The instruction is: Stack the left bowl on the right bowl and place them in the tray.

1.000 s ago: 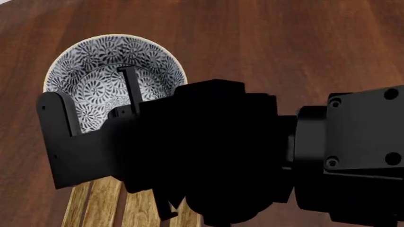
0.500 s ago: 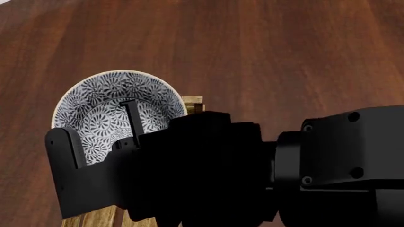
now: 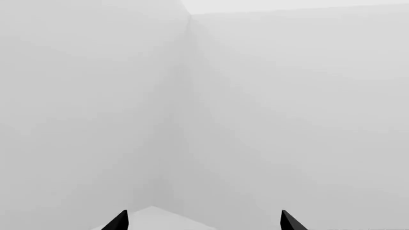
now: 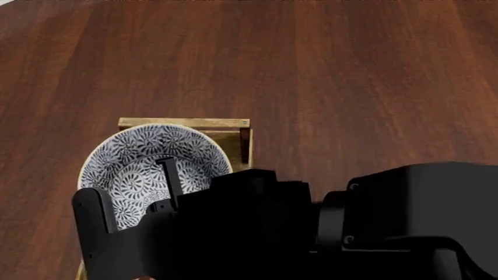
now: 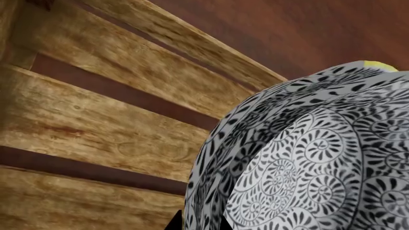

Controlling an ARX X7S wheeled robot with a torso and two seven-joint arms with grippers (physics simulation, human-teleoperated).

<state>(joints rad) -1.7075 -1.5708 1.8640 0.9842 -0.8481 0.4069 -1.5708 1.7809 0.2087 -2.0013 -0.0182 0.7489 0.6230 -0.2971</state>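
Observation:
A white bowl with a dark blue swirl pattern hangs over the far end of the light wooden tray. My right gripper is shut on the bowl's near rim, one finger inside the bowl and one outside. In the right wrist view the patterned bowl wall sits between the two dark tips of the right gripper, just above the tray's slats. I cannot tell whether a second bowl is nested with it. My left gripper is open and empty, facing bare white walls, and is out of the head view.
The dark brown wooden table stretches beyond and to the right of the tray. My black right arm covers the near part of the tray in the head view. Dark gaps show between the tray's slats.
The bowl and my right gripper have shifted nearer and lower in the head view. The tray's far end wall has come into sight behind the bowl. The grip on the rim is unchanged.

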